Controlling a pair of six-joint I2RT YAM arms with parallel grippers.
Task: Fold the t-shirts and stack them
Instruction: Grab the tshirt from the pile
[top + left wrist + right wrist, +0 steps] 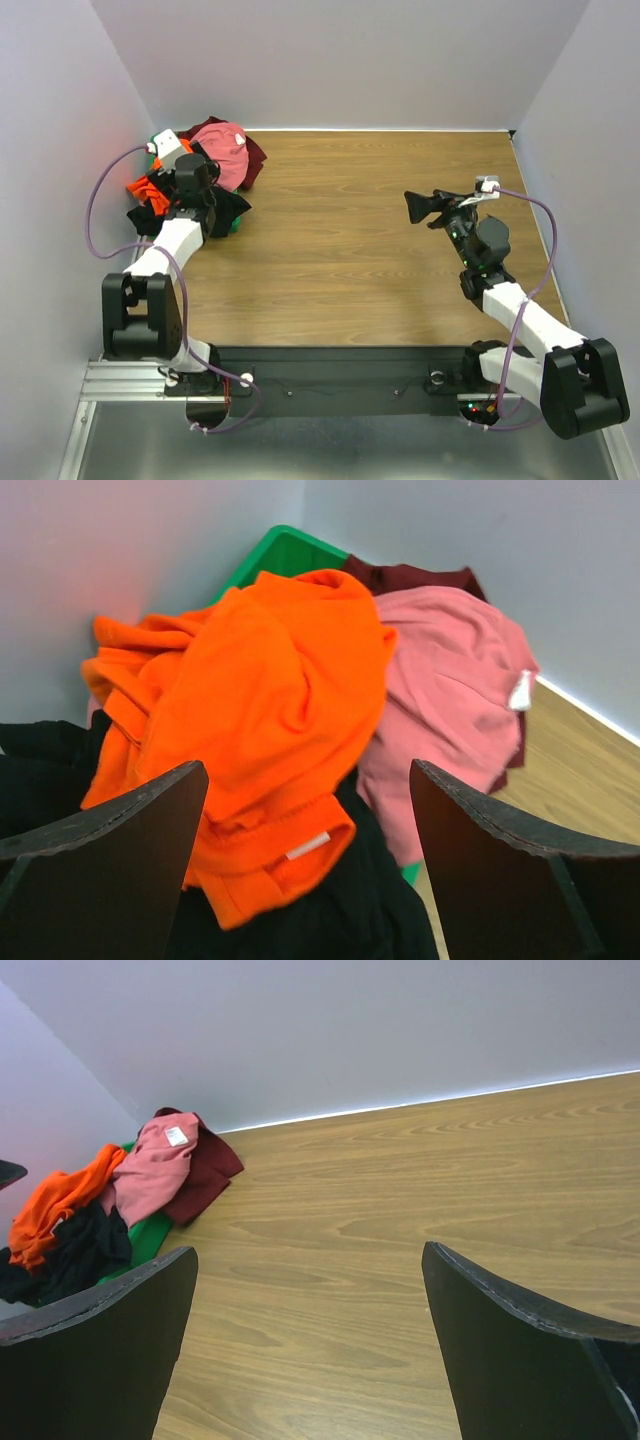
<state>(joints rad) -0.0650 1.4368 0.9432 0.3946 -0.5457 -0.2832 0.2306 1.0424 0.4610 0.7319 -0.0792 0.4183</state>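
Observation:
The t-shirts lie crumpled in a heap over a green bin (283, 555) in the far left corner. An orange t-shirt (250, 690) tops the heap, a pink one (450, 680) lies to its right, a dark maroon one (410, 577) behind, a black one (330, 900) underneath. In the top view the pink t-shirt (225, 150) and black t-shirt (228, 208) show beside my left arm. My left gripper (310, 810) hovers open just above the orange collar, holding nothing. Over the bare table at the right, my right gripper (420, 207) stands open and empty. The heap (100, 1215) shows far left in the right wrist view.
Grey walls close the table (350, 240) at the back, left and right. The heap sits tight against the left wall and back corner. A black bar with the arm bases runs along the near edge (330, 365).

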